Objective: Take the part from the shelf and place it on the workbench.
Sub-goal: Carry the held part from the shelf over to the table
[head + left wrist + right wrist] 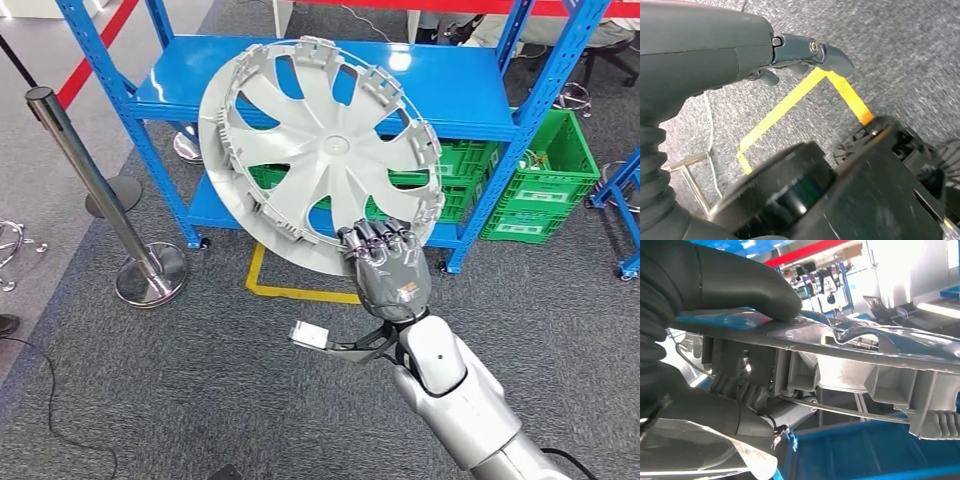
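In the head view, the right hand (386, 268) gripped the lower rim of the part (321, 150), a grey wheel cover held tilted above the hand, clear of the blue shelf (445, 85) beyond it. The left wrist view showed the left hand (806, 52) with fingers stretched out, holding nothing, over carpet. In the right wrist view, the thumb (749, 287) pressed on the part's rim. The carry step seemed under way; next called for turning toward the bench without loosening the grip.
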